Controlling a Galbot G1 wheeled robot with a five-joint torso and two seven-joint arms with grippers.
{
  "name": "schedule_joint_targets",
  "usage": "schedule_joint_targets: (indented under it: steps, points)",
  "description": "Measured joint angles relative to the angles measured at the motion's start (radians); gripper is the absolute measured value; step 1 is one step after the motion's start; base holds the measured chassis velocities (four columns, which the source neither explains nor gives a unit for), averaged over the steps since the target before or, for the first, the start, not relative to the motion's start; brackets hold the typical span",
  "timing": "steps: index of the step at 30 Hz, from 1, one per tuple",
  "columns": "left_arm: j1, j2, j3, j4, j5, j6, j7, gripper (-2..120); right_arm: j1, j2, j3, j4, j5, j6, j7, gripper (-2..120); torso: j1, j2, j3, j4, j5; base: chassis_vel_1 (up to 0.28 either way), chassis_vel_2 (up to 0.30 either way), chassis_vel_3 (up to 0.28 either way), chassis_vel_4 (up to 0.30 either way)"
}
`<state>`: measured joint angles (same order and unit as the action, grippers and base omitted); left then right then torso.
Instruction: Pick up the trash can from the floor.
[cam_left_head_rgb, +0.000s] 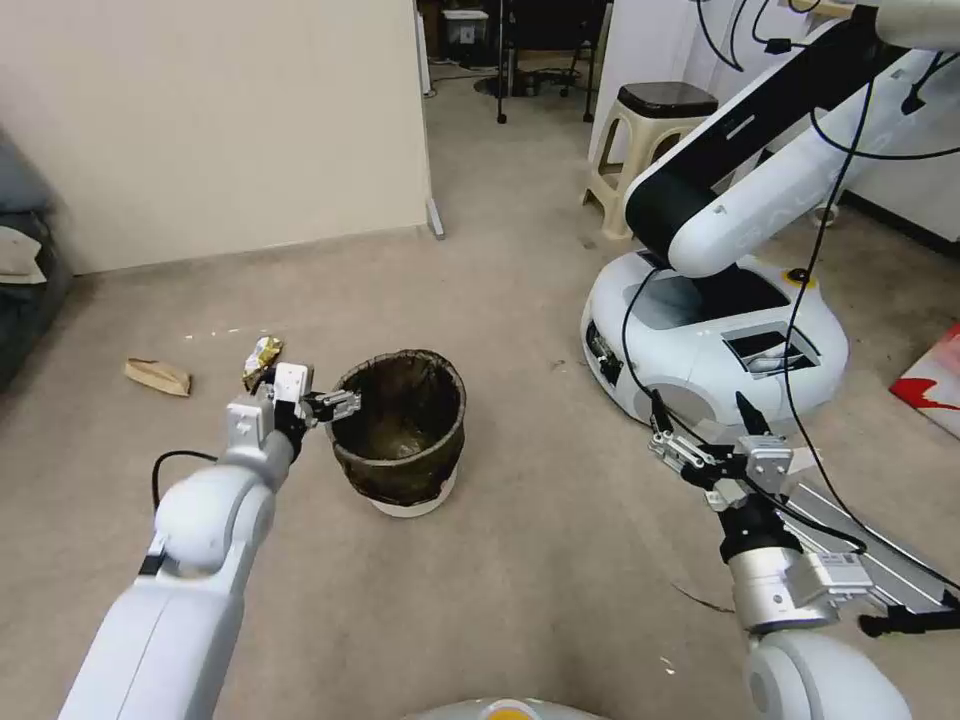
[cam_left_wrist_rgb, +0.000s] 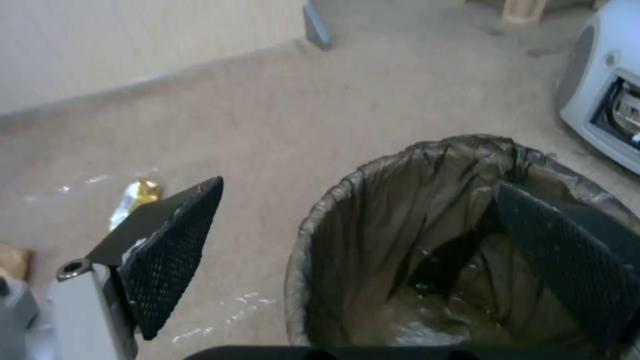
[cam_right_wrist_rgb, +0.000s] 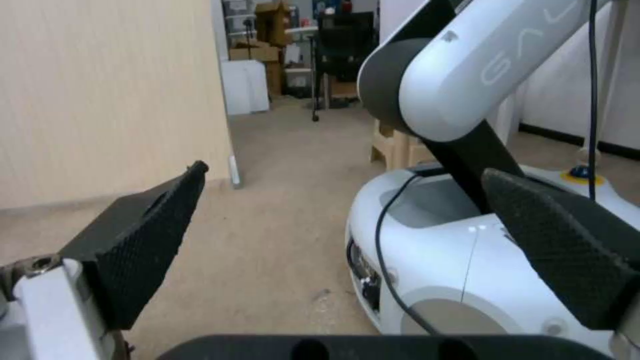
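The trash can (cam_left_head_rgb: 402, 432) stands upright on the floor (cam_left_head_rgb: 520, 560), left of centre before the robot. The left tool (cam_left_head_rgb: 338, 405) is by far the nearer: it sits at the can's left rim, spread wide, one pad (cam_left_wrist_rgb: 567, 260) inside the bag-lined wall and the other pad (cam_left_wrist_rgb: 170, 250) outside, straddling the rim. The right tool (cam_left_head_rgb: 712, 440) hangs spread and empty, well apart to the right.

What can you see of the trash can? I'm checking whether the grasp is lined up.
The trash can is a small round white bin, upright on the floor, lined with a dark translucent bag folded over its rim. Something pale and wet-looking lies at the bottom. The left tool is open astride the near rim, one finger inside, one outside; contact is unclear.
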<state>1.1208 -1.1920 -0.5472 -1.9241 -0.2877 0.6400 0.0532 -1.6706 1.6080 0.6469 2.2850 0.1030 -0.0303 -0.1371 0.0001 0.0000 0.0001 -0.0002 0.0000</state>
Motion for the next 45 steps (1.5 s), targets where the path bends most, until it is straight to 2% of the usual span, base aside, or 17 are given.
schedule_joint_targets:
  steps: [1,3,4,6,8,10,14,25,30,33,35,45]
  points:
    - [0.000,0.000,0.000,0.000,0.000,0.000,0.000,100,0.000,0.000,0.000,0.000,0.000,0.000,0.000,100,0.000,0.000,0.000,0.0000,0.0000,0.000,0.000,0.000,0.000]
    - [-0.062,0.016,0.026,0.044,-0.004,0.063,0.002,100,0.000,0.000,0.001,-0.008,0.000,0.001,-0.002,100,0.000,0.000,0.000,0.0000,0.0001,0.000,0.000,0.000,0.000]
    - [-0.062,0.016,0.026,0.044,-0.004,0.063,0.002,100,0.000,0.000,0.001,-0.008,0.000,0.001,-0.002,100,0.000,0.000,0.000,0.0000,0.0001,0.000,0.000,0.000,0.000]
    - [-0.117,0.031,0.055,0.100,-0.005,0.095,0.006,100,0.000,0.000,0.001,-0.014,0.000,0.003,-0.003,100,0.000,0.000,0.000,0.0002,0.0000,0.000,0.000,0.000,0.000]
    - [-0.141,0.036,0.070,0.130,-0.005,0.101,0.007,100,0.000,0.000,0.001,-0.017,0.001,0.005,-0.003,100,0.000,0.000,0.000,0.0002,0.0000,0.000,0.000,0.000,0.000]
    - [-0.180,0.042,0.100,0.195,-0.002,0.103,0.007,100,0.000,0.000,0.001,-0.022,0.002,0.006,-0.003,100,0.000,0.000,0.000,0.0001,0.0001,0.000,0.000,0.000,0.000]
    - [-0.213,0.041,0.127,0.254,0.014,0.103,0.007,100,0.002,0.000,0.003,-0.027,0.004,0.008,-0.004,100,0.000,0.000,0.000,0.0002,0.0000,0.000,0.000,0.000,0.000]
    - [-0.261,0.029,0.157,0.329,0.037,0.102,-0.004,100,0.003,0.000,0.005,-0.037,0.006,0.012,-0.004,100,0.000,0.000,0.000,0.0003,0.0000,0.000,0.000,0.000,0.000]
    - [-0.306,0.017,0.178,0.403,0.054,0.100,-0.007,100,0.003,0.000,0.007,-0.044,0.007,0.016,-0.004,100,0.000,0.000,0.000,0.0001,0.0000,0.000,0.000,0.000,0.000]
    - [-0.306,0.017,0.178,0.403,0.054,0.100,-0.007,100,0.003,0.000,0.007,-0.044,0.007,0.016,-0.004,100,0.000,0.000,0.000,0.0001,0.0000,0.000,0.000,0.000,0.000]
    - [-0.327,0.006,0.176,0.456,0.065,0.098,-0.011,100,0.003,0.000,0.009,-0.045,0.007,0.018,-0.004,100,0.000,0.000,0.000,0.0001,-0.0001,0.000,0.000,0.000,0.000]
    - [-0.320,0.004,0.168,0.489,0.078,0.097,-0.011,97,0.004,0.000,0.005,-0.047,0.007,0.019,-0.001,100,0.000,0.000,0.000,0.0002,0.0000,0.000,0.000,0.000,0.000]
